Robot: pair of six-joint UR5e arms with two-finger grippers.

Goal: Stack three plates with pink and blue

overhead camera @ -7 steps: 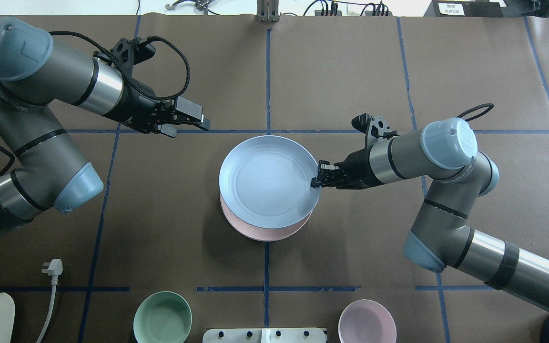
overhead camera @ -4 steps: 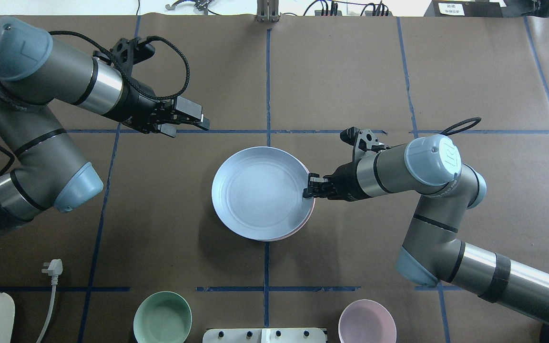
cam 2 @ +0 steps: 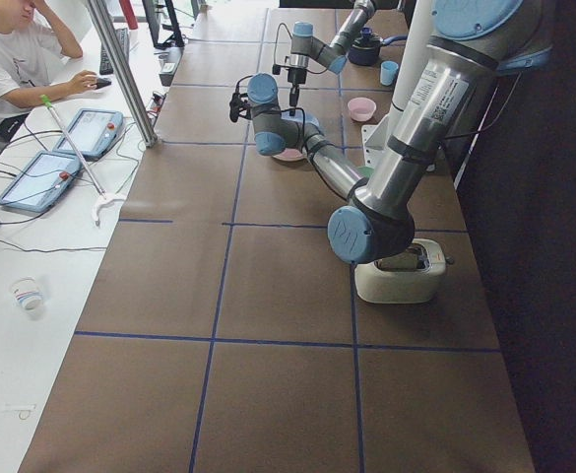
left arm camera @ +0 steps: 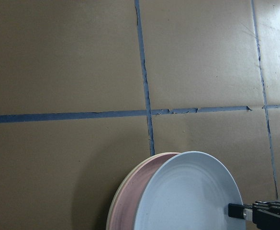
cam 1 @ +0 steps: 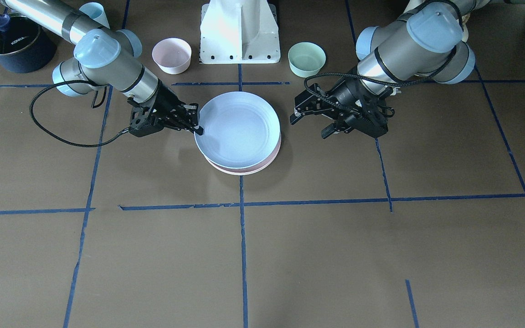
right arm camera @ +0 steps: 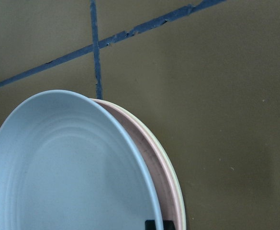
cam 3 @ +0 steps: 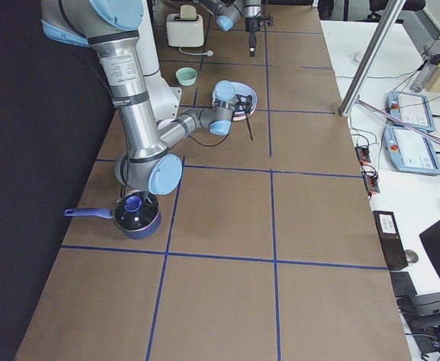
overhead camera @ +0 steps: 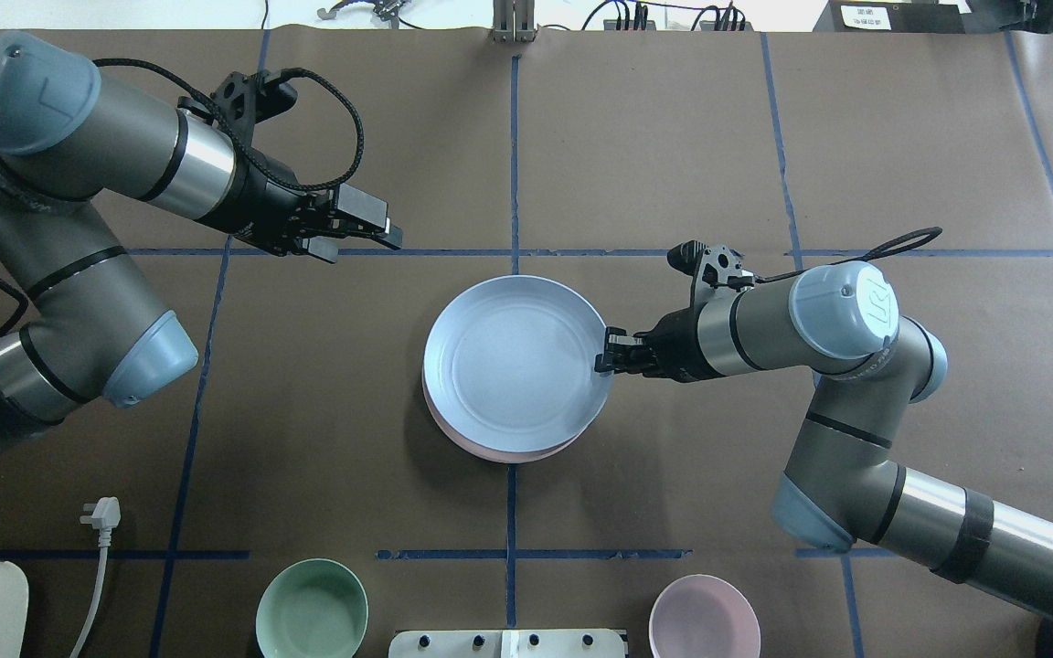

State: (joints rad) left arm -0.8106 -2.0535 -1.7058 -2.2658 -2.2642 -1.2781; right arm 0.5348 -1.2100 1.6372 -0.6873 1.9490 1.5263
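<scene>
Right now the blue plate point(overhead camera: 513, 364) is over the pink plate point(overhead camera: 501, 454), which sits on the cream plate point(right arm camera: 180, 203), near the middle of the tabletop point(overhead camera: 654, 137). A pink edge shows past the blue rim in each view, and the wrist views make the blue plate look tipped, so I cannot tell whether it is seated flat. The right arm's jaws are clamped on the blue rim at the robot's right side. The left arm's jaws hang spread and empty, well apart from the stack.

The likely trouble is a release while the plate is skewed: it could settle crooked or slide off the pink one. A sideways nudge to centre it might instead drag the two lower plates across the paper (nothing pins them). The pinch is on a thin rim, so a slip is possible too.

Brown paper covers the tabletop, crossed by blue tape lines point(overhead camera: 514, 164). Nearer the robot stand a mint bowl point(overhead camera: 312, 610) and a pink bowl point(overhead camera: 705, 617), with a white plug point(overhead camera: 101, 514) off to its left. A dark saucepan point(cam 3: 133, 214) sits at the right end, and an operator point(cam 2: 12, 59) sits at a side desk.
</scene>
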